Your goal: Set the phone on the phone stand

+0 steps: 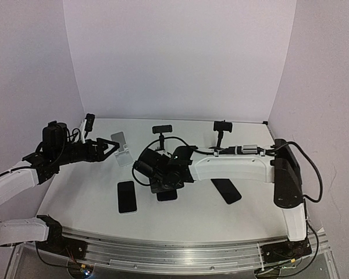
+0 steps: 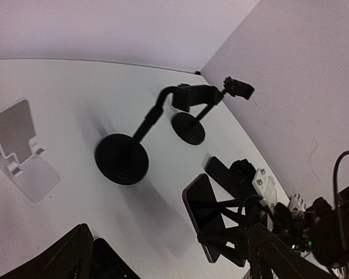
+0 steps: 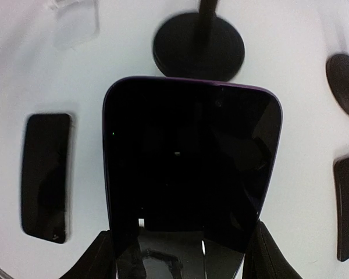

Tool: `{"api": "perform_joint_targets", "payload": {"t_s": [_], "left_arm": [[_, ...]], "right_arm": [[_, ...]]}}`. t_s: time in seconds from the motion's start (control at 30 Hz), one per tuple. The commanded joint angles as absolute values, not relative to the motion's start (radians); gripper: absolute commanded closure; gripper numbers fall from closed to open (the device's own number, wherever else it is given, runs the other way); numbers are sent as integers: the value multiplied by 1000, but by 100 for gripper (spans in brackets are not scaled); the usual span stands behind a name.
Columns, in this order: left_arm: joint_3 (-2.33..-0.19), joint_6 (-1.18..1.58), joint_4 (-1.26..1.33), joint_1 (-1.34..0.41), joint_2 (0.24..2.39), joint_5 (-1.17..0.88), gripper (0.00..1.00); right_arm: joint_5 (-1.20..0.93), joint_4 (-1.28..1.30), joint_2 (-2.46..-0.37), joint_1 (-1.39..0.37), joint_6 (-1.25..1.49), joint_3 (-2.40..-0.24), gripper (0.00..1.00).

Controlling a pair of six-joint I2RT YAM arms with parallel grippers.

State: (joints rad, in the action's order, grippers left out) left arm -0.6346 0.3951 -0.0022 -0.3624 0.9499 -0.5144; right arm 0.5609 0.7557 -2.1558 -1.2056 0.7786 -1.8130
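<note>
My right gripper [image 3: 183,258] is shut on a black phone with a purple rim [image 3: 192,168], gripping its near end by both side edges and holding it above the table. It also shows in the left wrist view [image 2: 208,210], raised, with its shadow on the table. In the top view the right gripper [image 1: 160,181] hangs over the table's middle. The white phone stand [image 1: 121,149] stands empty at the back left and shows in the left wrist view [image 2: 20,154]. My left gripper [image 1: 113,146] is open and empty just left of the stand; its fingers [image 2: 67,256] frame the wrist view's bottom.
Two other black phones lie flat on the table, one at the left [image 1: 127,196] and one at the right [image 1: 225,190]. Two black gooseneck holders with round bases [image 1: 161,130] [image 1: 221,128] stand behind.
</note>
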Motion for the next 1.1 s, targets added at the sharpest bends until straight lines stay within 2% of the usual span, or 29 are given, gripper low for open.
{"api": "perform_joint_targets", "payload": {"t_s": [0.0,0.17,0.27,0.37,0.47,0.57,0.6,0.63,0.7,0.77,0.9,0.97,1.07], "left_arm": [[-641,357,91,-463,999,-638,8],[-699,318,114,-529,1063,-618,10],[-719,359,108,-529,1068,-546,14],[-717,402,168,-530,1057,-605,21],[-716,422,189,-531,1064,-641,42],[-715,420,188,-530,1062,-660,83],[-715,420,191,-530,1056,-669,92],[-713,420,195,-530,1051,-676,99],[-715,418,199,-530,1035,-682,100],[-717,411,213,-529,1016,-681,100],[-734,358,239,-529,982,-676,100],[-749,329,245,-529,972,-677,100],[-770,290,262,-527,965,-714,100]], "right_arm": [[798,542,-2031,-1276,659,-1848,67],[863,379,-2034,-1333,510,-1891,66],[868,319,-2027,-1353,462,-1900,66],[861,284,-2024,-1360,444,-1903,66],[849,256,-2032,-1365,408,-1913,66],[837,241,-2040,-1367,386,-1929,66],[833,236,-2039,-1367,380,-1929,66],[832,231,-2038,-1367,374,-1929,66],[829,226,-2029,-1366,359,-1919,63],[808,224,-2010,-1364,324,-1906,52],[682,224,-1932,-1347,257,-1855,6],[574,223,-1863,-1321,252,-1789,2],[399,206,-1739,-1264,266,-1654,2]]}}
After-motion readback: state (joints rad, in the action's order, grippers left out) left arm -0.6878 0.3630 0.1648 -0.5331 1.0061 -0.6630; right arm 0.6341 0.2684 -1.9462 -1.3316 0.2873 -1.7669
